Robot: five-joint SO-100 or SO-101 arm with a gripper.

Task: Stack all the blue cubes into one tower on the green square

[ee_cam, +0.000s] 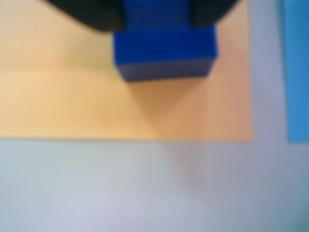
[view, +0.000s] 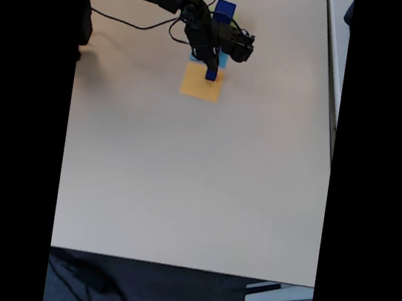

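Observation:
In the blurred wrist view a dark blue cube (ee_cam: 164,48) rests on the orange square (ee_cam: 72,96). A narrower blue part rises from it between my two dark fingers. My gripper (ee_cam: 157,19) is shut on that blue cube, one finger touching each side. The fixed view shows the gripper (view: 212,68) reaching down from the upper left onto the small blue cube (view: 211,76) at the top edge of the orange square (view: 199,86). A larger blue cube (view: 224,10) stands farther back, behind the arm. The green square partly shows around that larger cube.
A flat light-blue square (ee_cam: 297,67) lies just right of the orange one in the wrist view, and in the fixed view it (view: 222,61) peeks out behind the gripper. A black cable (view: 129,22) trails from the arm. The pale table (view: 197,180) stretches wide below.

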